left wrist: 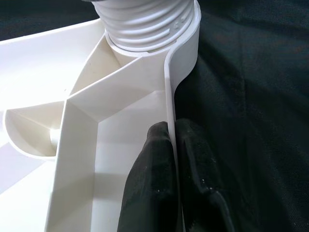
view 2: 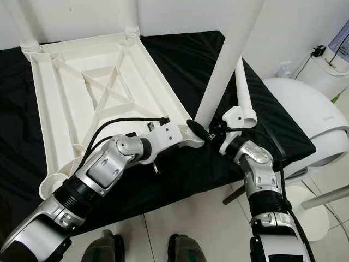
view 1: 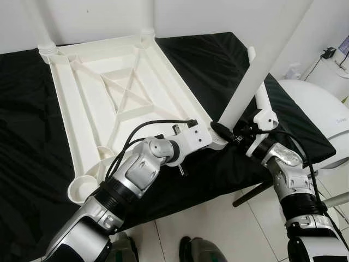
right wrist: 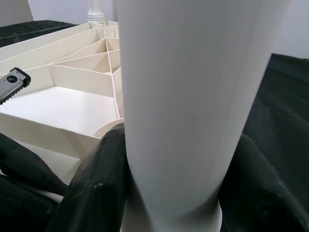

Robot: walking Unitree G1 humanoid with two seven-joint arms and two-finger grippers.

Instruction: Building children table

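Two grippers working: left gripper [left wrist: 171, 159] pinching the upturned white plastic ribbed tabletop [view 1: 103, 93] rim, right gripper [right wrist: 169, 183] clamping a white round leg [view 1: 262, 65] entering its near corner socket on the black-draped surface [view 1: 218, 60]. Two far legs look fitted; one corner socket [view 1: 82, 188] remaining.

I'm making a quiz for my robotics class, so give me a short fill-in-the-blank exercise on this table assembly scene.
1. The white tabletop lies upside down on a ____ cloth.
2. The left gripper is shut on the tabletop's ____.
3. The right gripper is shut on a white ____.
4. The socket at the near left corner is ____.

Missing words: black; rim; leg; empty
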